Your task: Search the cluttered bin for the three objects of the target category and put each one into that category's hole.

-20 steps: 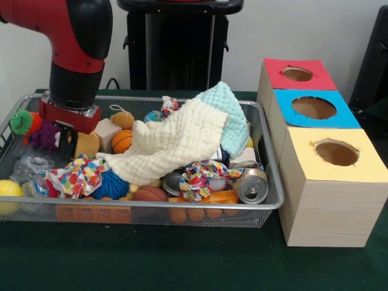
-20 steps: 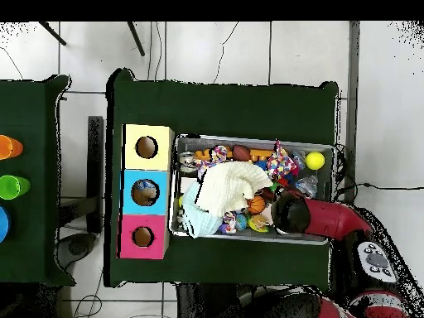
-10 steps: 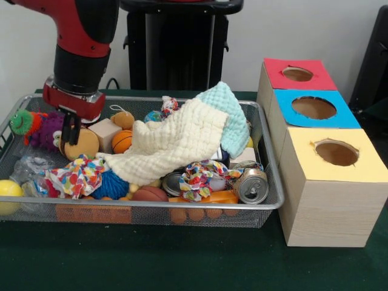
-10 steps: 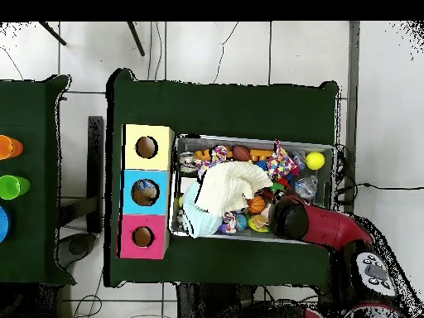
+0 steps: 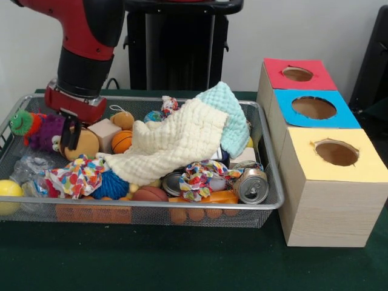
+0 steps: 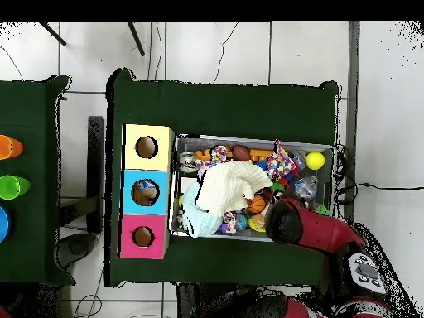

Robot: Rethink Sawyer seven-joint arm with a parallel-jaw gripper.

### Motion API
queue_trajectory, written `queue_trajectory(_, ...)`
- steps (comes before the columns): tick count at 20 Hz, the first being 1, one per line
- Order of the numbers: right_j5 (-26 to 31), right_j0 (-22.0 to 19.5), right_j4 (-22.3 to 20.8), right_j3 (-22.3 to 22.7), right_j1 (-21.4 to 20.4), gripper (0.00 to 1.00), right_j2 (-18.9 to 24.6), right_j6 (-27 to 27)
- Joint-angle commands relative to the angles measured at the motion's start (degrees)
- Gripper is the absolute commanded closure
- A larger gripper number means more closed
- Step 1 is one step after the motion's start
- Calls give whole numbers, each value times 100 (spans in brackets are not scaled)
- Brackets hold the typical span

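Your claw (image 5: 73,134) hangs over the bin's end farthest from the boxes, dark fingers pointing down at a tan round toy burger (image 5: 85,143); you cannot tell whether they are apart or clamped on it. That piece looks hard and smooth, likely to slip, so take it across its widest part. Just beyond the claw sits a purple plush caterpillar (image 5: 36,128); on the other side are a wooden block (image 5: 108,130) and a small basketball (image 5: 122,141), and further off the cream cloth (image 5: 176,142) covers much. The front view shows the fingers; overhead, the arm (image 6: 310,232) hides them, but the red (image 6: 142,237), blue (image 6: 144,192) and yellow (image 6: 146,147) holes lie plain.
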Motion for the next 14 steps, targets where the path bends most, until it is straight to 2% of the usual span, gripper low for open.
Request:
queue_trajectory(1,235,-304,6,250,809,100,448,643)
queue_trajectory(7,615,-661,-130,-17,801,100,803,148)
queue_trajectory(14,891,-772,-164,-61,739,100,925,6)
